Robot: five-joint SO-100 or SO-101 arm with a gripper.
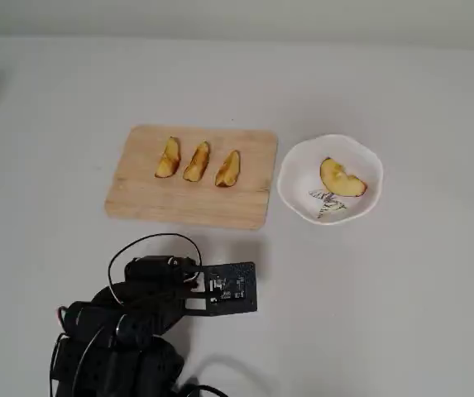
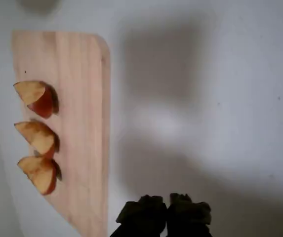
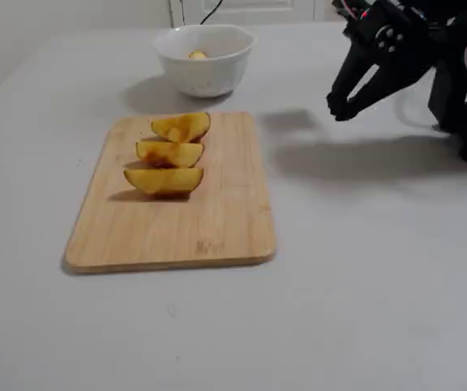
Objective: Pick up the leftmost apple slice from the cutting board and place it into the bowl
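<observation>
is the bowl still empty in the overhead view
No, one apple slice lies inside the bowl.

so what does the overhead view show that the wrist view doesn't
Only the overhead view shows the bowl with one apple slice inside it, to the right of the cutting board, plus the arm's body. Only the wrist view shows the gripper close up, fingertips together over bare table. Both show the board and three slices in a row on it.
</observation>
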